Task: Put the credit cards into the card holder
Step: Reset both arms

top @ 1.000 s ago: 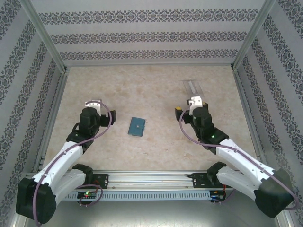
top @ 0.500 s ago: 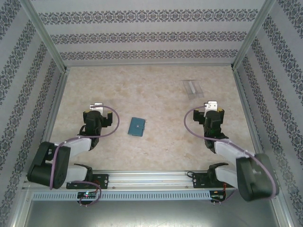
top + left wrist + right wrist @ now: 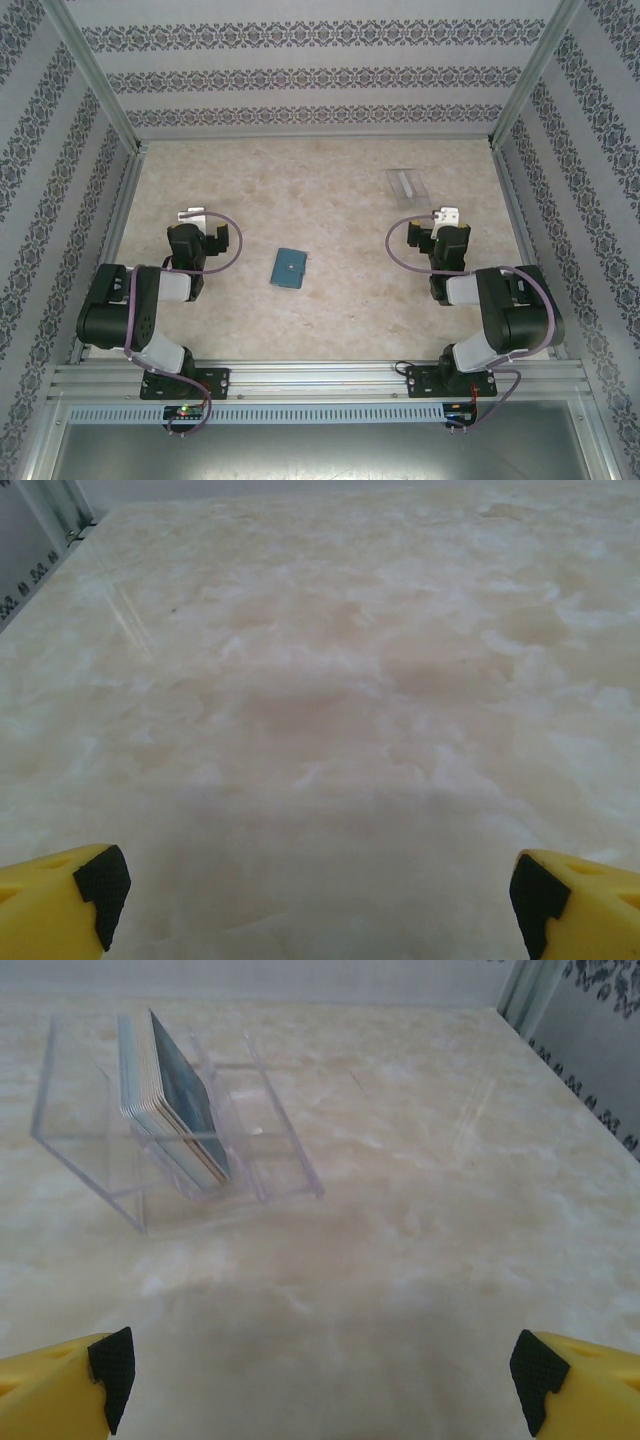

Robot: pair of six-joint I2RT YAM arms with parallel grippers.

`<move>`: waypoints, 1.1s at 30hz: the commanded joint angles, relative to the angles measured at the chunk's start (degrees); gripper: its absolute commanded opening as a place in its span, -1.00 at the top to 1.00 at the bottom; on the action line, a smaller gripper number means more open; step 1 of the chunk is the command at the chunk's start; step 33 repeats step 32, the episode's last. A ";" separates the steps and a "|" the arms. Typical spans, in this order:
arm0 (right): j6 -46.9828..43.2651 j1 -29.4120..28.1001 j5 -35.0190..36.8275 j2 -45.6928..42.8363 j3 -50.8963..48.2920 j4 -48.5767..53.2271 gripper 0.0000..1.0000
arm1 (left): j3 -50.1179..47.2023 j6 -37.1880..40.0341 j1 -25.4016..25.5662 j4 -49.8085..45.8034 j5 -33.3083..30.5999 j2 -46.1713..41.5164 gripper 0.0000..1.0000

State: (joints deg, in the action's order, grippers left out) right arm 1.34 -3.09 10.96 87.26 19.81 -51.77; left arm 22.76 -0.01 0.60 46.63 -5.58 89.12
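Left gripper (image 3: 312,895) spread wide, empty; right gripper (image 3: 320,1380) likewise. Card holder (image 3: 289,268) laid closed between arms, nearer left. Credit cards (image 3: 172,1100) stood on edge, leaning, in clear box (image 3: 75,1110), ahead-left of right gripper.

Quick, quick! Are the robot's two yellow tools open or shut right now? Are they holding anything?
Left tool: open, holding nothing.
Right tool: open, holding nothing.
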 commanded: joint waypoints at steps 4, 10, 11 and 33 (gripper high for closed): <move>1.10 0.72 -1.77 -0.85 1.56 -0.64 -0.96 | 0.56 -1.33 -0.51 1.32 2.92 0.11 -0.99; 1.08 0.74 -1.79 -0.90 1.54 -0.71 -0.96 | 0.37 -0.96 -0.27 1.89 2.95 0.35 -0.99; 1.05 0.72 -1.81 -0.85 1.54 -0.70 -0.96 | 0.54 -0.88 -0.25 1.61 2.97 0.27 -0.99; 0.12 2.04 -9.04 -0.86 2.43 0.97 -0.96 | 0.53 -0.87 -0.21 1.75 2.83 0.27 -0.99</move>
